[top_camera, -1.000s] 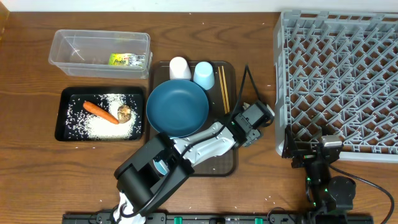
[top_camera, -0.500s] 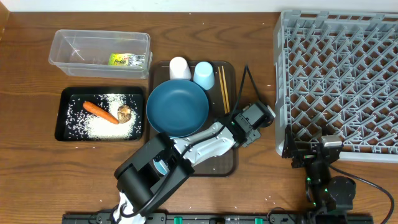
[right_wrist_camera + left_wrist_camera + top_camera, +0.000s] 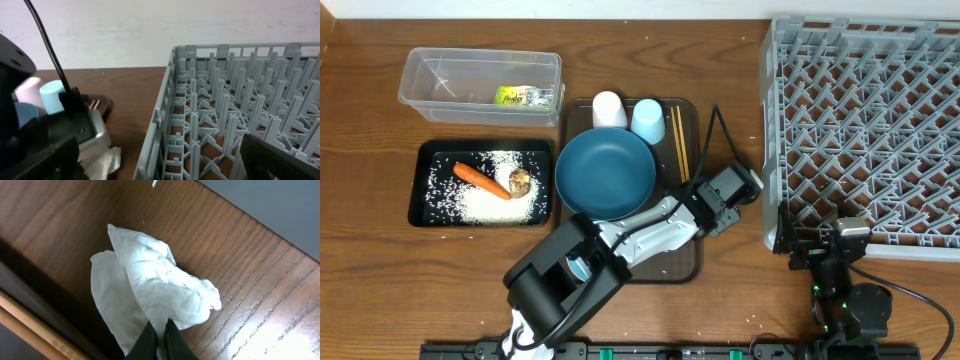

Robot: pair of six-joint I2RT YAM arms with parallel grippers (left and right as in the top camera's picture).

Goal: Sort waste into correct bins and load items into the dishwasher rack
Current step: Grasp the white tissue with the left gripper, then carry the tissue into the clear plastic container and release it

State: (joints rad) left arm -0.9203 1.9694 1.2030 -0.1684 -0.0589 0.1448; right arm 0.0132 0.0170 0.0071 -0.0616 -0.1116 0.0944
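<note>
Left gripper (image 3: pixel 156 341) snapped shut on the crumpled tissue (image 3: pixel 160 285) just beside the dishwasher rack (image 3: pixel 865 130). The hold seemed secure, though viewed edge-on, so binning it looked next.

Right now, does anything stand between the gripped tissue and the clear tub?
Yes. The serving tray lies between the tissue in the left gripper and the clear tub, carrying chopsticks, the dark blue plate, a white cup and a light blue cup. Lifting over them seems needed.
</note>
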